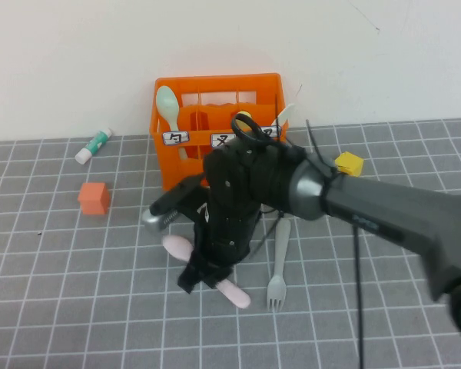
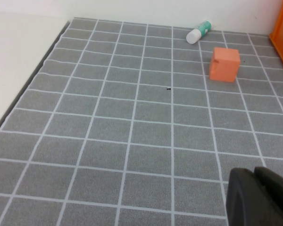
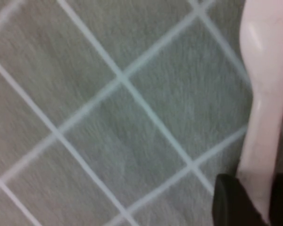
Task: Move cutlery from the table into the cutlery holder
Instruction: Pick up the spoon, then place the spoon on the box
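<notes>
A pink spoon [image 1: 177, 247] lies on the grey tiled table [image 1: 77, 307], in front of the orange cutlery holder [image 1: 215, 84]. My right gripper [image 1: 205, 273] reaches down over the spoon's middle. In the right wrist view, its two black fingers [image 3: 228, 197] press on either side of the pink spoon's [image 3: 266, 70] handle. A grey fork [image 1: 278, 265] lies just to the right. A mint-green spoon [image 1: 167, 104] stands in the holder's left compartment. My left gripper [image 2: 257, 197] is shut and empty above bare tiles, out of the high view.
A small orange cube [image 1: 94, 197] [image 2: 224, 64] and a white-and-green tube [image 1: 93, 146] [image 2: 198, 32] lie left of the holder. A small yellow block [image 1: 349, 162] sits to its right. The white wall stands right behind the holder.
</notes>
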`<action>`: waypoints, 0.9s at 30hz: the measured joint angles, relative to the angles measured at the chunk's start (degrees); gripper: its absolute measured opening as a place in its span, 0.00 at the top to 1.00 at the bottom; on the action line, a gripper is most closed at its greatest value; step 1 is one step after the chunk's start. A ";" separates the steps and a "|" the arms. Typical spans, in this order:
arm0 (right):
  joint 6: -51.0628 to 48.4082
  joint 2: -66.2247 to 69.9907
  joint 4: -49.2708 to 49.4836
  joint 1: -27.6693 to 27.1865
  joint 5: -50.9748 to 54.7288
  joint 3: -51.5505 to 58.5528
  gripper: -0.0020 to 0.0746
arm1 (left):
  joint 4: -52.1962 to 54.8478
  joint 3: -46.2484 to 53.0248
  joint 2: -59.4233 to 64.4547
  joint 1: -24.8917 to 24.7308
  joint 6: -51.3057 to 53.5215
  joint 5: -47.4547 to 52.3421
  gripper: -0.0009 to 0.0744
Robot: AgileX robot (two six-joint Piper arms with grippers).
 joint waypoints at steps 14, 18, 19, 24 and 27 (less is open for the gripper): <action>-4.24 -21.15 18.55 3.52 -68.78 36.54 0.77 | 0.00 0.00 0.00 0.00 0.12 0.00 0.99; -5.11 -21.54 17.82 3.52 -83.53 37.06 0.77 | 0.00 0.00 0.00 0.00 0.12 0.00 0.99; -5.62 -21.54 17.54 3.40 -87.67 37.06 0.77 | 0.00 0.00 0.00 0.00 0.12 0.00 0.99; -9.38 -20.81 17.27 2.26 -97.72 33.96 0.77 | 0.00 0.00 0.00 0.00 0.12 0.00 0.99; -10.64 -18.13 17.15 1.11 -98.23 29.81 0.77 | 0.00 0.00 0.00 0.00 0.12 0.00 0.99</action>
